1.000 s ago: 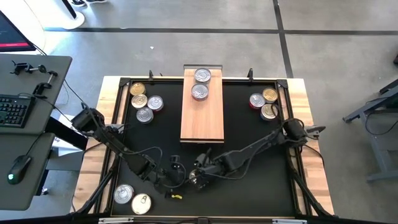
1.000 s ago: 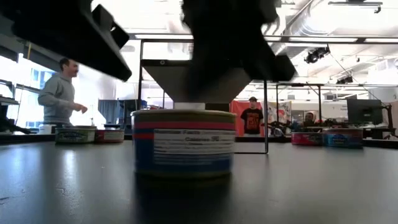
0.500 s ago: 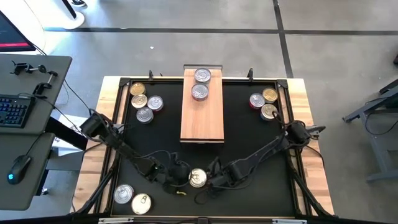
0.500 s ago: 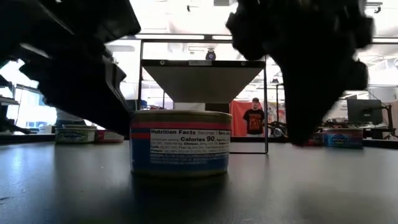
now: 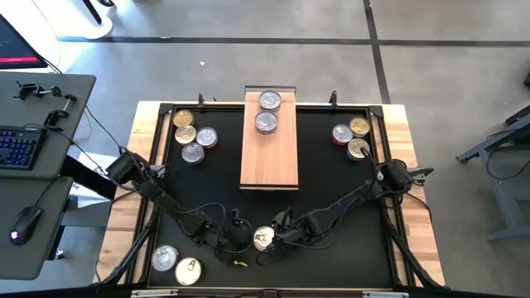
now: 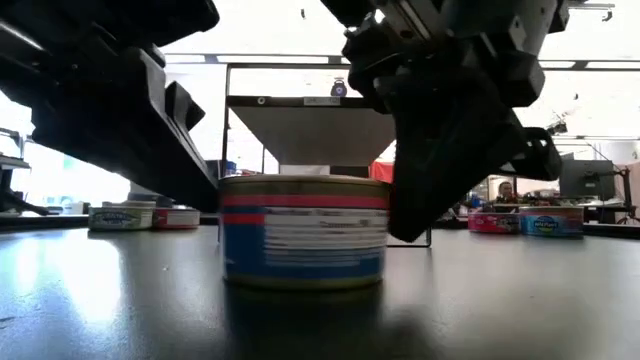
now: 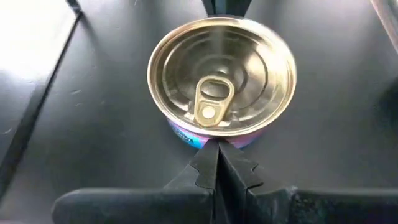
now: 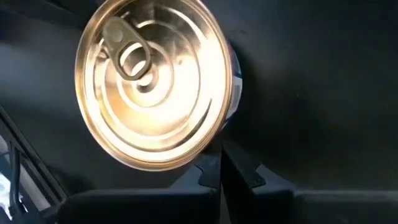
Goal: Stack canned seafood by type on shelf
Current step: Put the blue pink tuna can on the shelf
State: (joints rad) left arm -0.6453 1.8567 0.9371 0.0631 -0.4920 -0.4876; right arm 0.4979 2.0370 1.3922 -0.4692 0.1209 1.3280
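Note:
One tin (image 5: 263, 238) with a gold pull-tab lid and a blue and red label (image 6: 303, 230) stands upright on the black mat near the table's near edge. My left gripper (image 5: 242, 237) is shut at its left side and my right gripper (image 5: 280, 239) is shut at its right side. The light-wood shelf (image 5: 269, 157) lies farther back at the middle. Two silver-lidded tins (image 5: 267, 112) rest on its far end. Other tins stand on the mat at far left (image 5: 192, 136), far right (image 5: 352, 136) and near left (image 5: 175, 263). My left gripper (image 7: 217, 152) meets the tin's side wall (image 7: 189, 138) with its shut fingertips, coming low from the table's left. The tin stands flat on the mat. My right gripper (image 8: 221, 163) meets the opposite side wall (image 8: 225, 127) with its shut fingertips, coming low from the table's right.
The mat (image 5: 331, 190) is framed by pale wooden table edges (image 5: 406, 165). A desk with a keyboard (image 5: 16, 149) and mouse stands off the table's left side. Bare mat lies between the near tin and the shelf.
The right gripper, which stood over the tin a second ago, drew back toward the table's right and uncovered it, then came back against its right side. The left gripper closed in on its left side. The tin turned about on the mat and shifted slightly rightward.

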